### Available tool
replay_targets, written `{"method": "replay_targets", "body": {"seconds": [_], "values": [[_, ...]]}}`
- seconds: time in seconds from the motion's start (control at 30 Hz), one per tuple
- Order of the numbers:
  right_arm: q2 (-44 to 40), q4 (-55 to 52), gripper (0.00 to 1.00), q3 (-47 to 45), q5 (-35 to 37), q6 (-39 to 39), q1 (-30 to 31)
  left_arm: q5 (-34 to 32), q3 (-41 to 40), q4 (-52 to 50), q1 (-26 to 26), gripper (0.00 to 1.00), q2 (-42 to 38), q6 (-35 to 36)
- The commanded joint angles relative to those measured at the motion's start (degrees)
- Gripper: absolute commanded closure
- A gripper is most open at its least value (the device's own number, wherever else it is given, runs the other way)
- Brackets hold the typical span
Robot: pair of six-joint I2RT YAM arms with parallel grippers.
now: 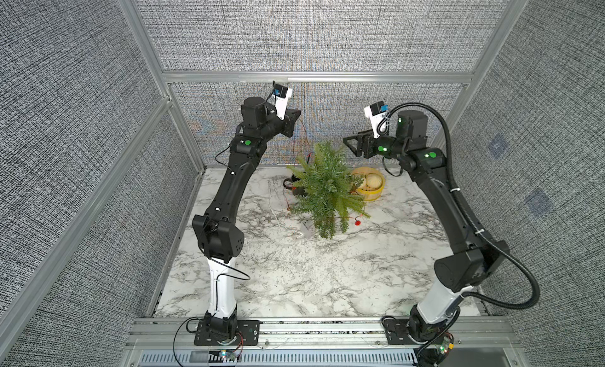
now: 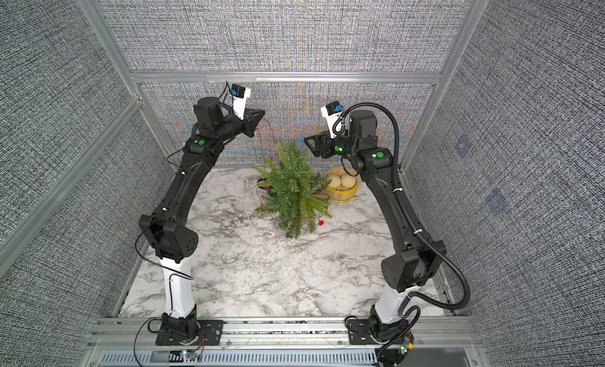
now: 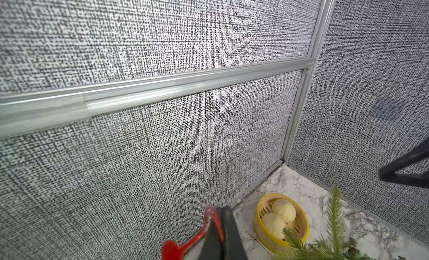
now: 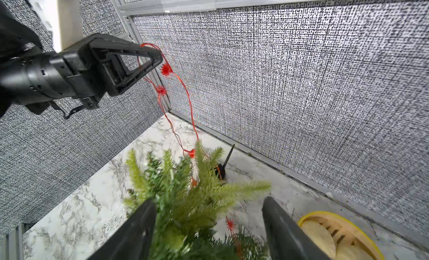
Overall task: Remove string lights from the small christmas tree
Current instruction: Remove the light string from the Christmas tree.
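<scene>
a white marble tabletop boxed in by grey woven walls fills both top views. we find the small christmas tree near the back wall, roughly midway between the two arms, with a yellow steamer basket of pale buns just beside it on the right arm's side. the left gripper is raised high over the table, above the tree top and off to the left arm's side, its jaws pressed together on the string lights. we see the thin red wire loop over its tip and fall in two strands to the upper branches, with two red bulbs hanging in the air just below the tip. more wire runs among the branches, and another bulb shows just off the lower needles on the near side. the right gripper hovers just above the tree top with its jaws spread wide. in the right wrist view the top sprigs show between them, and we see nothing gripped. whether its fingers touch the needles we cannot tell.
</scene>
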Motion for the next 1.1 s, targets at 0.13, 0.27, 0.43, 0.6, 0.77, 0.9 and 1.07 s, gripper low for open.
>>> {"method": "replay_targets", "body": {"seconds": [0.13,0.27,0.43,0.6,0.77,0.9,1.07], "values": [[12.47,2.0,0.25,13.64,-9.89,-2.19,-1.82,0.01,6.21,3.58,-2.65,1.0,4.98,-0.6],[16.84,3.56,0.23,18.33,-13.37,-2.87,-3.4,-0.29,9.67,4.76,-3.93,1.0,7.76,-1.04],[20.75,9.6,0.17,20.82,-18.98,-0.6,-4.95,-2.54,10.2,9.27,-5.55,1.0,9.43,-2.46],[26.42,14.22,0.16,25.86,-23.33,3.32,-4.86,-1.96,10.2,11.87,-6.87,1.0,10.5,-3.22],[29.06,18.23,0.16,26.83,-24.45,3.88,-3.93,-0.93,10.11,12.96,-7.81,1.0,10.78,-4.62],[30.28,19.88,0.15,27.37,-24.05,4.64,-3.78,1.0,10.11,13.13,-8.26,1.0,10.51,-5.32],[31.98,24.47,0.15,28.37,-24.0,7.49,-3.44,2.06,8.98,12.99,-8.97,1.0,9.81,-5.53]]}}
